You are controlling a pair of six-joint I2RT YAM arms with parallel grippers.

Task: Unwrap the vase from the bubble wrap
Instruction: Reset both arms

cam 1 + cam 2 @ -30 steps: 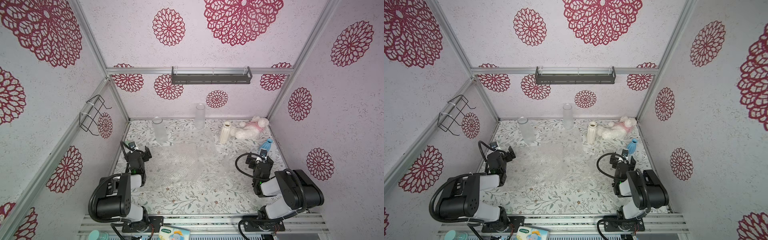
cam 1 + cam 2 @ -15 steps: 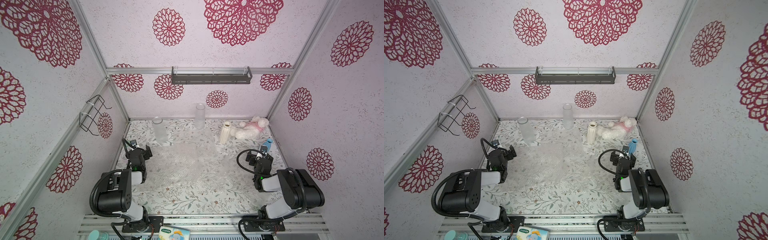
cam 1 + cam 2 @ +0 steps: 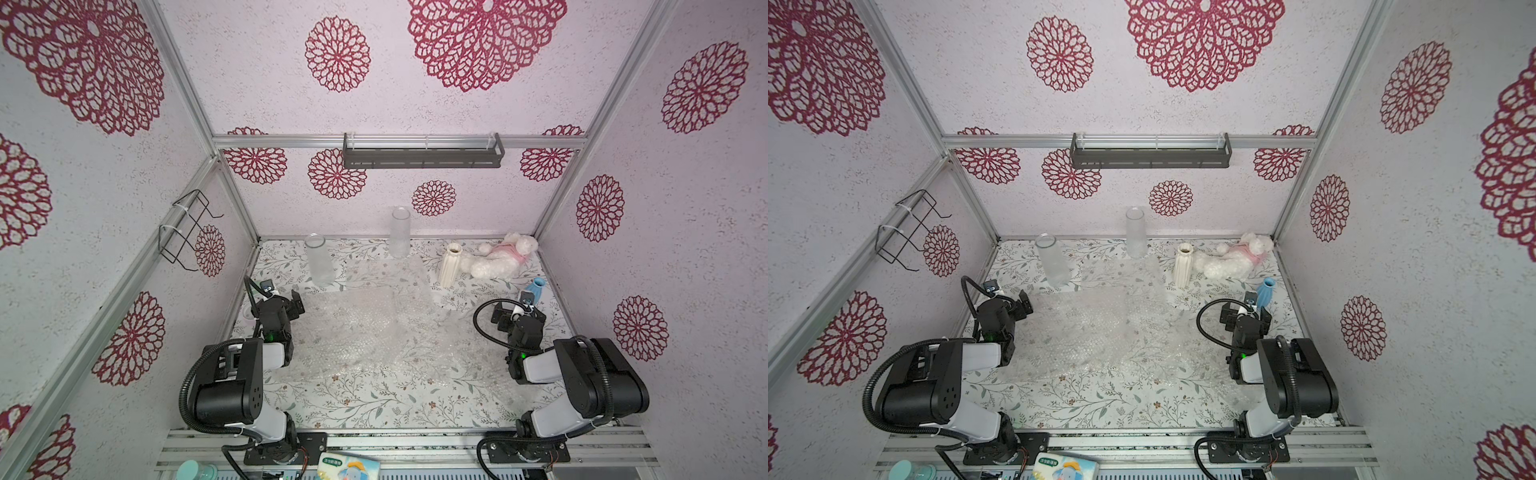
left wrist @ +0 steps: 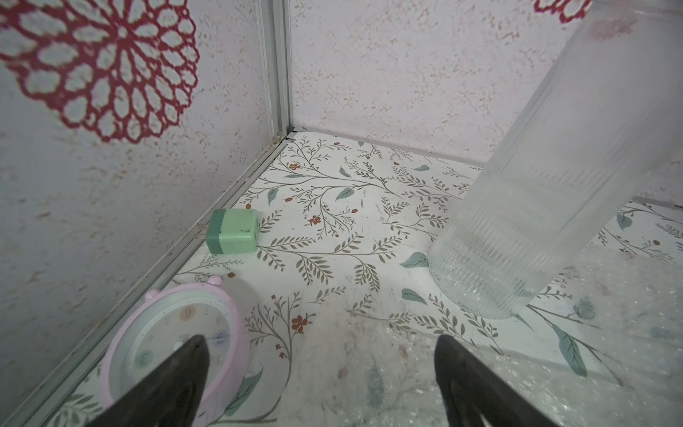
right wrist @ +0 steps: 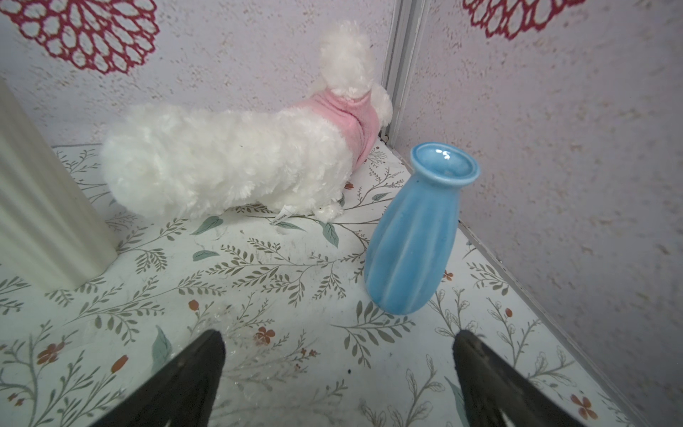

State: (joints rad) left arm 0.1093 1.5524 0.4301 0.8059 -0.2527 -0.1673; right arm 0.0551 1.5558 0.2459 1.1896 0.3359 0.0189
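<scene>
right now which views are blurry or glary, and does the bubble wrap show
Both top views: even light, no glare, bubble wrap faint on the floral table. Left wrist view: the near glass vase goes soft toward its top. Right wrist view: glare on the rim of the blue vase, cream vase blurred at the edge.

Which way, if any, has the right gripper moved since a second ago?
Yes. In a top view, the right gripper has edged slightly away from its base, toward the blue vase.
</scene>
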